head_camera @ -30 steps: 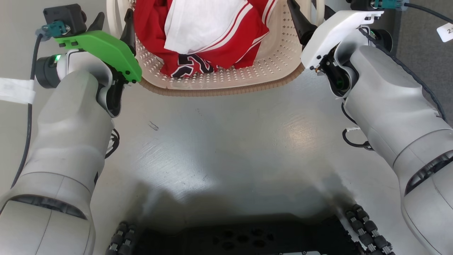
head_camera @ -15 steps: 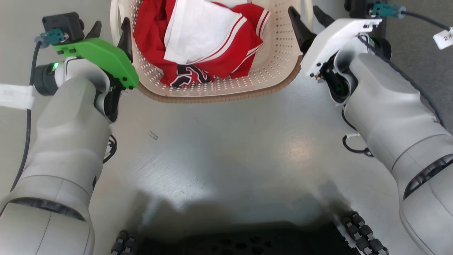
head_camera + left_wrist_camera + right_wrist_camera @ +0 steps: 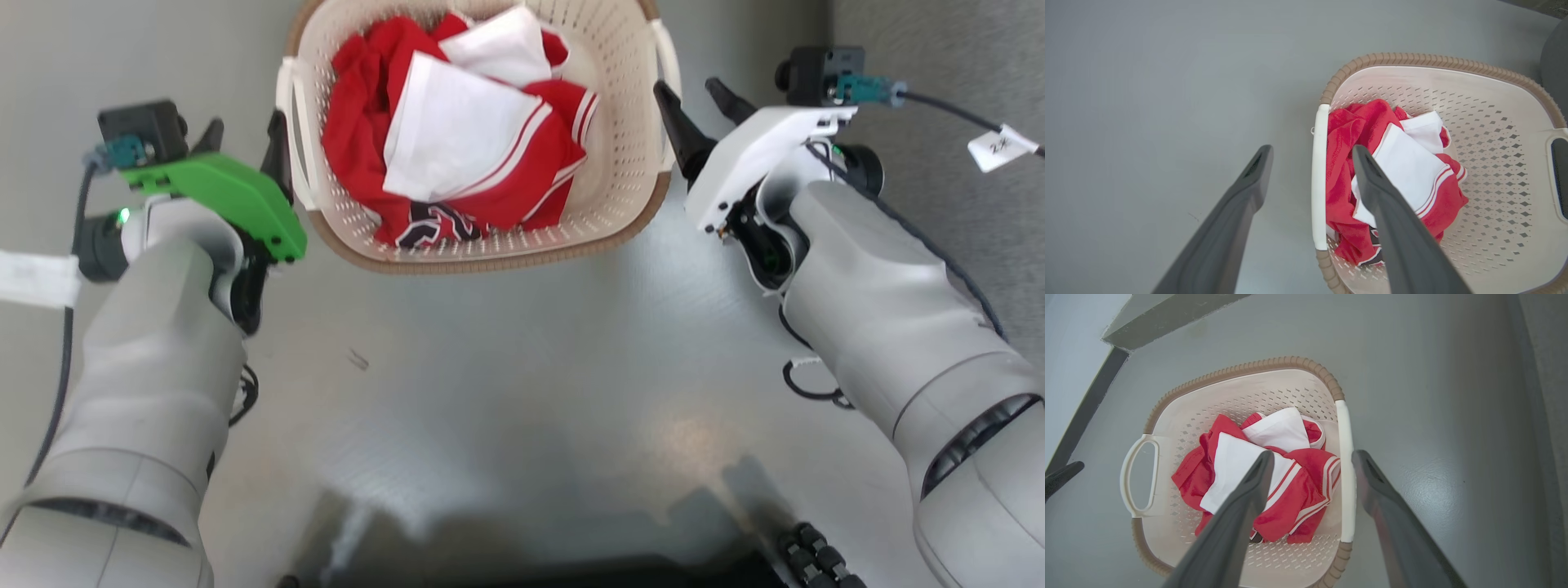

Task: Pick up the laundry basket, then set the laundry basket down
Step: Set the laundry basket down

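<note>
The basket is being borne by the grey floor, upright, ahead of the robot and between its two arms. Red and white clothes are being held inside it, heaped towards its left side.

The left gripper is being held just beside the basket's left handle. Its fingers are being held wide apart, with nothing gripped. In the left wrist view the gripper is being shown with the white handle lying in the gap between the fingers; whether either finger is touching it cannot be told.

The right gripper is being held just beside the right handle, its fingers likewise spread wide and gripping nothing. In the right wrist view the gripper is being shown with that handle in the gap, one finger over the clothes and the other over bare floor. Contact cannot be told there either.
</note>
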{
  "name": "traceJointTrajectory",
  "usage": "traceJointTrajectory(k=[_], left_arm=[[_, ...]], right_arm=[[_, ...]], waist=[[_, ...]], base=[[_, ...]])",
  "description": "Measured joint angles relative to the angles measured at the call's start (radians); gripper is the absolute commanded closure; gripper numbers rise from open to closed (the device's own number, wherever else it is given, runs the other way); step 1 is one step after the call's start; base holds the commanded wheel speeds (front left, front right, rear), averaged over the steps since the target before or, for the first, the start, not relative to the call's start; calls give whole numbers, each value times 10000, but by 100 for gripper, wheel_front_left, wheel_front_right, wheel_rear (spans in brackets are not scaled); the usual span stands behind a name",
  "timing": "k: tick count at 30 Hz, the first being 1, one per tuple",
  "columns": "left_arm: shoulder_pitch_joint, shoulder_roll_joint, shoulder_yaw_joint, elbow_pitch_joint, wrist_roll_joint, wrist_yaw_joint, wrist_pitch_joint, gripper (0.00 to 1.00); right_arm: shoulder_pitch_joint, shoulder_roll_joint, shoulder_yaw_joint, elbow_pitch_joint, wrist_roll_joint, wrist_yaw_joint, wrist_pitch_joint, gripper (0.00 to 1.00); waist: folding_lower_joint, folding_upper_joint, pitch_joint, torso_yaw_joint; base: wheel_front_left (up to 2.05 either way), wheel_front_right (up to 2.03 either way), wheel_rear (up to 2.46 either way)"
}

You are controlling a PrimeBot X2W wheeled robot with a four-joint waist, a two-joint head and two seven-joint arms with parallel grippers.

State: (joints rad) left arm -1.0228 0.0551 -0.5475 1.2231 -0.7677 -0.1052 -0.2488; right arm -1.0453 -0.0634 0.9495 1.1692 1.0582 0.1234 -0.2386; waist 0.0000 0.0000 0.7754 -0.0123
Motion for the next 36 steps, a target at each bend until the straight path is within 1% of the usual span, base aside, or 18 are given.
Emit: traceJointTrajectory(k=[13,20,24,28,36], left_arm=[[1197,351,698,-1076,0,0,-2,0],[2018,353,988,-1753,88,-4,-2,0],[2483,397,1198,-2236,362,-4,-2,0],[2936,566,1381,-2675,525,-2,-4,0],[3956,535,1806,-3375,635,2,-2,0]], right_arm=[[968,-23,-148,-575,96,0,-115,0],[1251,-384,-602,-1312,-46,0,-117,0],[1771,-451,-742,-1624,-180,0,-117,0],[2225,-577,-974,-1944,-382,0,-117,0],[2894,-915,-1645,-2518,-880,0,-117,0]], waist=[[0,0,-1733,-142],[0,0,-2730,-188],[0,0,-3303,-201],[-1,0,-3880,-211],[-1,0,-4881,-221]], base=[[0,0,0],[0,0,0],[0,0,0],[0,0,0],[0,0,0]])
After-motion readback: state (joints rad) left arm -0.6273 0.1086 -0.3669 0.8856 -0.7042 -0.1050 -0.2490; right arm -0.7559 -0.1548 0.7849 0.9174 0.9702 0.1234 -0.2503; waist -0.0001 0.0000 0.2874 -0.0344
